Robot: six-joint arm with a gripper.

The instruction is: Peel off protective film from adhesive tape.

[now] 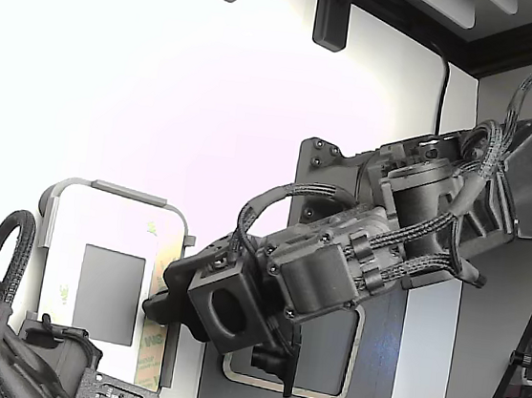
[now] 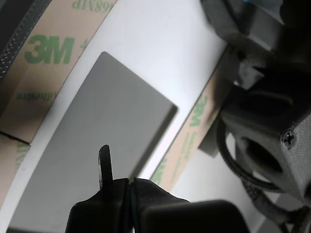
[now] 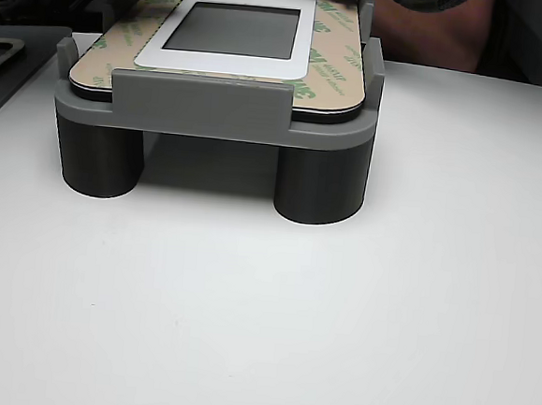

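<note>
Reaching for the film edge on the panel

Closing in on the white panel (image 1: 112, 239) is the step I am judging to be in hand: I am holding the pincer (image 2: 130, 187) low over its grey centre (image 2: 107, 126), fingertips pressed together with nothing visibly between them. The protective film (image 2: 46, 53), pale with green lettering, is still lying flat over the adhesive tape (image 3: 332, 52) round the panel's border; no corner looks lifted. Next I am expecting to need a slide toward the nearer film strip (image 2: 187, 131), then a spread and a shallow pinch on its edge. The grey cradle (image 3: 203, 108) on the desk (image 3: 338, 311) is holding the panel within its raised walls; nothing else is sitting in it.
</note>
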